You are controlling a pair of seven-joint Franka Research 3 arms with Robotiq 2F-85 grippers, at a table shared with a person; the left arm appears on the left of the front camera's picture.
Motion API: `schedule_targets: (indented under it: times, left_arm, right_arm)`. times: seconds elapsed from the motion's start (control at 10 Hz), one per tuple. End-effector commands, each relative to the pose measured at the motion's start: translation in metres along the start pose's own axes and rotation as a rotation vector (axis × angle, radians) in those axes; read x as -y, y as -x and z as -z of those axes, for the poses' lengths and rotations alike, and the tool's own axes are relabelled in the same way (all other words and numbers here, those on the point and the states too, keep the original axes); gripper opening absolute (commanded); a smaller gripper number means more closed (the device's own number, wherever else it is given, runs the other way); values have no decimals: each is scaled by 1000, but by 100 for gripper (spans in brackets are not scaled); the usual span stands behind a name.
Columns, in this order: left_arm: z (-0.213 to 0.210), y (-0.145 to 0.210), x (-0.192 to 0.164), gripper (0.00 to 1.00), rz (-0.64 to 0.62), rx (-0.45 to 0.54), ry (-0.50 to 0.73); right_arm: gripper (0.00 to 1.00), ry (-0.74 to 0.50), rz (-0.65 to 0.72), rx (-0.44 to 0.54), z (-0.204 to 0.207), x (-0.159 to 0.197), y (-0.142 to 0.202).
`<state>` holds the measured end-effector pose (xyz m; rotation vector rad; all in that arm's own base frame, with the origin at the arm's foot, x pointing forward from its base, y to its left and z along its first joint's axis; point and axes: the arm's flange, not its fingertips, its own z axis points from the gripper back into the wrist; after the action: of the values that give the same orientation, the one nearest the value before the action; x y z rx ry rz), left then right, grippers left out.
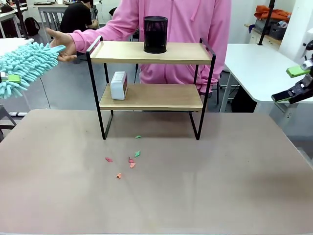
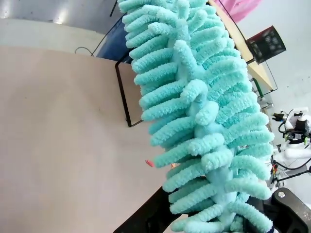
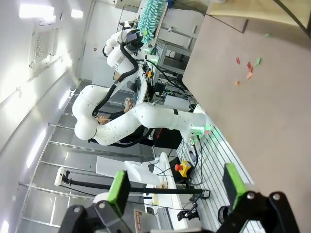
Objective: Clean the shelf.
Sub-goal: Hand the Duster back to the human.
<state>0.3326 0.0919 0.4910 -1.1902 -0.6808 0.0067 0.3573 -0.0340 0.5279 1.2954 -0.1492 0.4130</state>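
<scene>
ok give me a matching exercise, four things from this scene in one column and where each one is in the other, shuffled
Things:
1. black mesh cup
2. white box
3. teal duster
4. paper scraps

Places:
a. on the tabletop in front of the shelf
b. top board
c. held in the left gripper
d. bottom board, left end

Pairs: 1-b, 2-d, 3-c, 4-a

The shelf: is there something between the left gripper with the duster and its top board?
Yes. The person's hand reaches out by the left end of the shelf, between the duster in the left gripper and the top board. On that board stands a black mesh cup.
</scene>
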Motion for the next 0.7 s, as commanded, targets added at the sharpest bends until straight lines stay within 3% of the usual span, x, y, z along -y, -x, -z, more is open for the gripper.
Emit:
schedule_targets:
  times: [0.0, 0.5, 0.6]
  left_arm:
    - [-2, 2, 0, 0, 24, 3, 2]
    - [-2, 2, 0, 0, 24, 3, 2]
    - [0, 0, 0, 70, 1, -1, 0]
  right_arm:
    - [100, 6, -19, -18, -4, -1, 0]
    - [100, 6, -19, -18, -4, -1, 0]
    - [100, 6, -19, -18, -4, -1, 0]
